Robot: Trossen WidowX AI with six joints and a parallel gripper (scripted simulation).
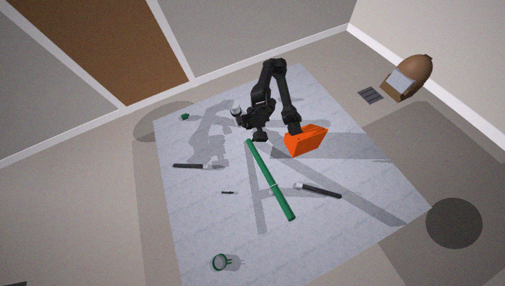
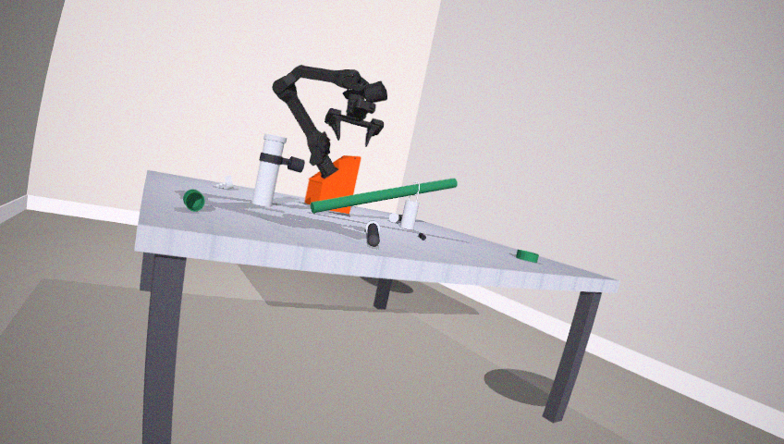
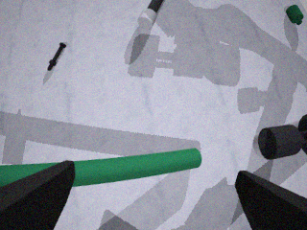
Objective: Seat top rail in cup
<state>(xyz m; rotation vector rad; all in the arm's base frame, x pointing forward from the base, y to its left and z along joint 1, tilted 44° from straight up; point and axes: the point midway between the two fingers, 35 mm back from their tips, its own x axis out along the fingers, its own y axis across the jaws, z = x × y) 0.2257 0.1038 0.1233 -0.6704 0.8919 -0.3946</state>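
- On the left of the exterior view, the big white post (image 2: pixel 269 170) stands upright on my bench (image 2: pixel 275 241), its dark brace band (image 2: pixel 270 158) up near the cap and the black rail-end cup (image 2: pixel 295 164) sticking out sideways.
- My claw (image 2: pixel 353 130) hangs above, fingers spread wide apart, gripping nothing.
- The green top rail (image 2: pixel 383 194) slants through the loop cap (image 2: pixel 410 211); its cut end (image 3: pixel 192 159) sits near the cup, apart, unseated.
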